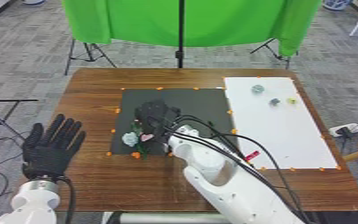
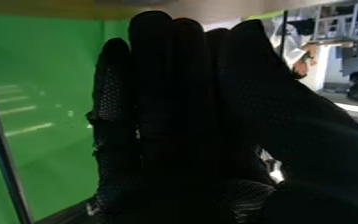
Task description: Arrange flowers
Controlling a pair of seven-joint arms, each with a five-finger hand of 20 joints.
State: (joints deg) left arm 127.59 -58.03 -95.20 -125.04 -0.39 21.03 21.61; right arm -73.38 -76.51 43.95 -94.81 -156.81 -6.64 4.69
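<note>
My left hand (image 1: 51, 150) is open at the left of the table, its fingers straight and spread. Over the dark mat (image 1: 193, 95), my right hand (image 1: 156, 114) is partly open. On the mat's lower left, close below it, are a pale blue-white flower (image 1: 130, 139) and a pinkish flower (image 1: 146, 137) with green stems. The hand partly covers what lies there. In the right wrist view, my right hand (image 2: 171, 115) has long straight fingers close together, with the thumb beside them. Small pale flowers (image 1: 258, 89) and a yellowish one (image 1: 291, 101) lie on the white board (image 1: 273, 130).
The brown table (image 1: 113, 185) has orange markers around the mat and board. A pink tag (image 1: 252, 155) is on the right arm's dark cables, over the board's lower left. A green cloth (image 1: 140, 20) hangs behind the table on a stand.
</note>
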